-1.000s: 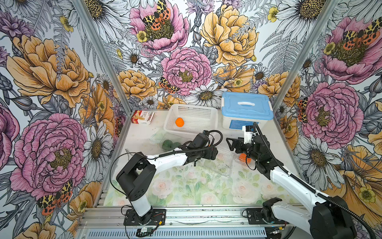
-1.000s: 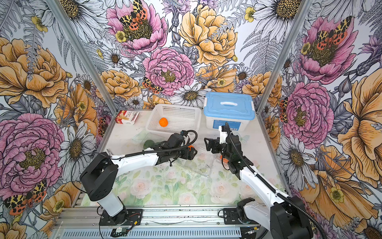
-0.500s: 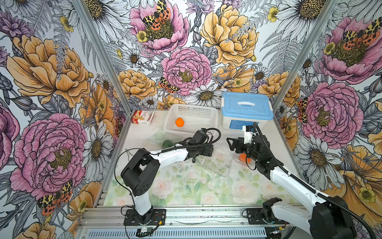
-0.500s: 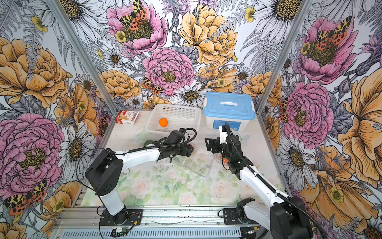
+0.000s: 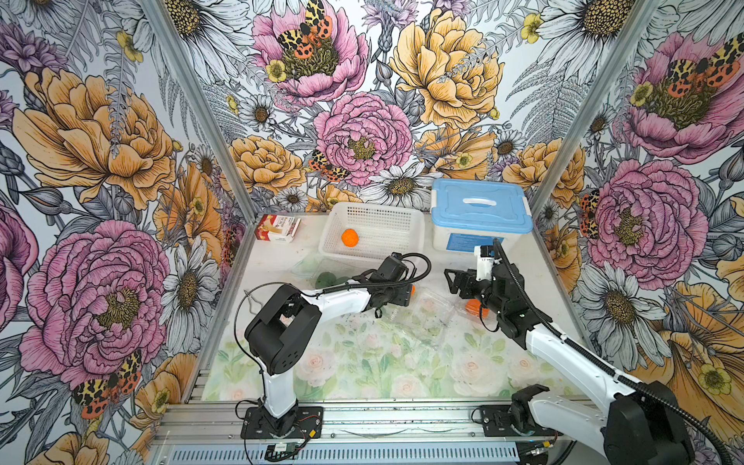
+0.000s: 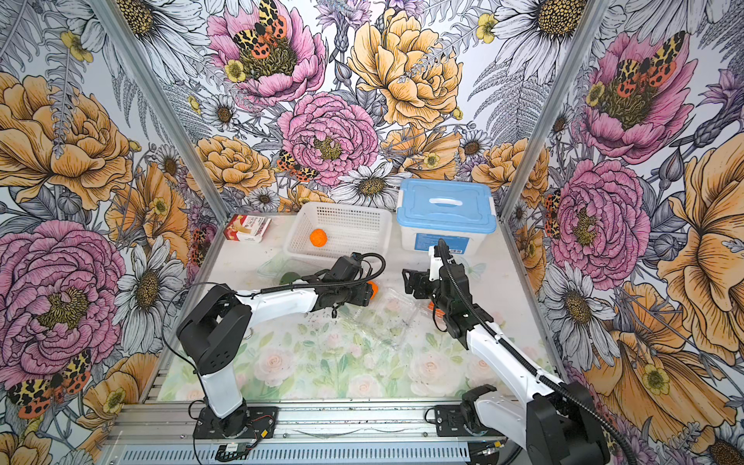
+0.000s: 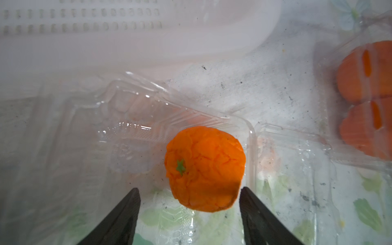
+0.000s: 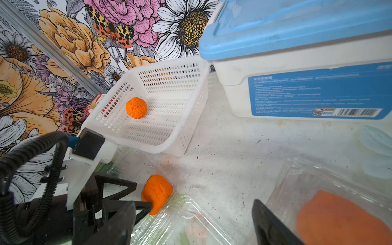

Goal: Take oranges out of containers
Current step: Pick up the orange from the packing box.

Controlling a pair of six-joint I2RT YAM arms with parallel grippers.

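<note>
An orange [image 7: 204, 168] lies in an open clear container [image 7: 135, 127], just ahead of my left gripper [image 7: 189, 212]. The gripper is open, one fingertip on each side and not pinching. In both top views this orange [image 5: 411, 288] [image 6: 373, 289] peeks out past the left gripper [image 5: 404, 296]. My right gripper [image 8: 191, 222] is open and holds nothing above the container's flat lid [image 8: 184, 220]. Beside it, a shut container [image 8: 318, 186] holds an orange [image 8: 339, 216]; the left wrist view shows two oranges [image 7: 364, 84] in it. Dark green fruits [image 5: 326, 278] sit in a third container.
A white perforated basket [image 5: 378, 217] at the back holds one orange [image 5: 349, 237]. Right of it stands a white tub with a blue lid [image 5: 479, 213]. A small red box [image 5: 277, 228] lies at the back left.
My left arm's elbow has swung to the right and its jaws have narrowed toward the orange, which now shows beside the gripper. The right arm has hardly moved.
</note>
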